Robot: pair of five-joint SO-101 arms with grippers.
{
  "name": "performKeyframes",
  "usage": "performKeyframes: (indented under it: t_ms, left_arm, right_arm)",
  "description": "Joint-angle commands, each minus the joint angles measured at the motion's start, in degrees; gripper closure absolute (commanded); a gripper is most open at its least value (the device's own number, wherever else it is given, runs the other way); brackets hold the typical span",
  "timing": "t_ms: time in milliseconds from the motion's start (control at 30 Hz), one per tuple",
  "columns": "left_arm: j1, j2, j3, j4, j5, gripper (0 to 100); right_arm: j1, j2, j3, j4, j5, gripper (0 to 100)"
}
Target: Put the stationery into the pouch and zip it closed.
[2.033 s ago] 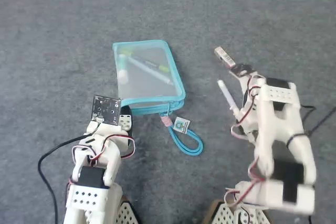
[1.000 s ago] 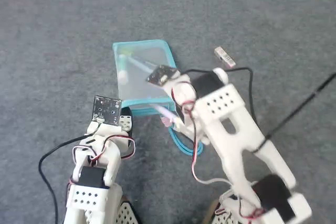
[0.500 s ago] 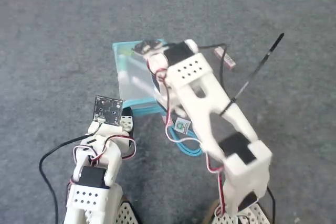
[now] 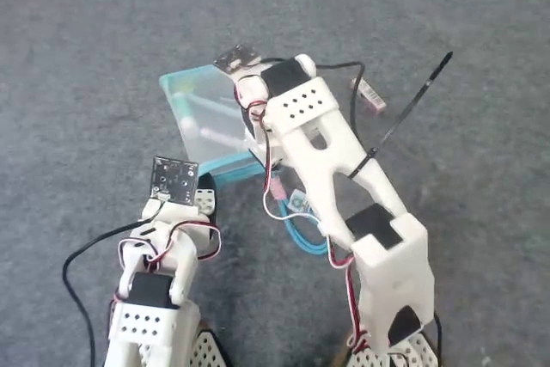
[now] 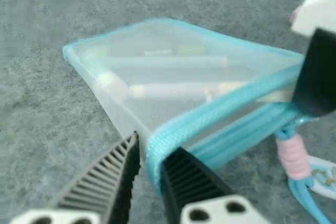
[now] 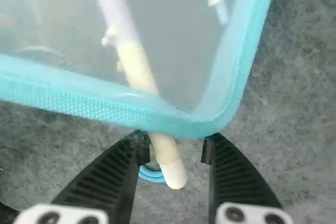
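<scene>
High view, pouch (image 4: 228,169): on the grey carpet (image 4: 86,58), with the right arm stretched over its zip edge.
High view, small labelled piece (image 4: 368,94): on the carpet, apart from the pouch, on the arm's far side.
Left wrist view, left gripper (image 5: 154,148): fingers pinched on the pouch's teal corner seam.
Right wrist view, right gripper (image 6: 176,142): fingers spread at the pouch's edge. The pen (image 6: 167,163) lies between them, mostly inside the pouch with its end sticking out.

The high camera stands well above and looks down over the whole grey table (image 4: 86,58) from rather far. Each wrist camera looks forward and downward, very near to the pouch (image 4: 202,118), which all three views share.
</scene>
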State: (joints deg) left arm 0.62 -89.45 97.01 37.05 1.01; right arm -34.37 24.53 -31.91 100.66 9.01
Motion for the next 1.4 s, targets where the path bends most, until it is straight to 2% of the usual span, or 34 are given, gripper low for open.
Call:
performKeyframes:
  t_ms: [0,233,367,433,567,633,733,767,800,833,967,1033,1100,1233,1367]
  left_arm:
    - [0.0,-0.4,-0.9,-1.4,-0.4,99]
    - [0.0,-0.4,-0.9,-1.4,-0.4,99]
    - [-0.1,-0.4,-1.0,-1.3,-0.4,99]
    - [1.1,-0.4,-1.5,-0.4,-0.4,99]
    - [8.1,-0.4,-3.9,5.6,-2.9,99]
    - [3.0,-0.4,-5.6,5.2,-5.0,99]
    - [-14.6,-0.4,-6.8,0.4,1.8,99]
    - [-18.2,0.0,-6.8,-0.6,3.8,99]
    - [-18.8,0.1,-6.8,-0.2,3.4,99]
    - [-17.4,0.0,-6.7,1.1,1.7,99]
    - [0.3,-0.4,-4.9,6.6,-7.2,99]
    - [5.8,-0.4,-3.6,6.6,-9.9,99]
    - [4.8,-0.4,-3.6,5.3,-8.7,99]
    - [-5.2,-0.4,-4.6,3.3,-3.1,99]
    - [-4.9,-0.4,-4.5,3.5,-3.2,99]
  right_arm:
    - [2.8,-11.5,-2.5,2.2,-0.2,83.0]
    - [11.1,-22.5,5.5,2.2,4.6,82.9]
    - [19.2,-25.5,9.8,2.2,5.4,82.9]
    - [22.4,-25.6,12.2,2.0,6.0,82.9]
    - [25.5,-25.6,16.3,0.4,10.9,82.9]
    - [27.0,-25.6,18.5,-1.0,13.0,82.9]
    - [29.8,-25.6,21.5,-2.2,13.7,82.9]
    - [30.5,-25.6,22.4,-3.1,13.7,82.9]
    - [30.7,-25.6,23.5,-4.2,13.7,82.9]
    - [30.8,-25.6,24.4,-5.3,13.6,82.9]
    - [29.7,-25.6,27.1,-7.7,13.8,82.9]
    - [29.2,-25.6,27.5,-7.8,14.7,82.9]
    - [29.3,-25.6,27.5,-7.9,17.0,82.9]
    - [29.6,-24.2,27.2,-10.7,17.8,82.9]
    - [28.5,-15.6,19.5,-11.8,17.4,82.9]
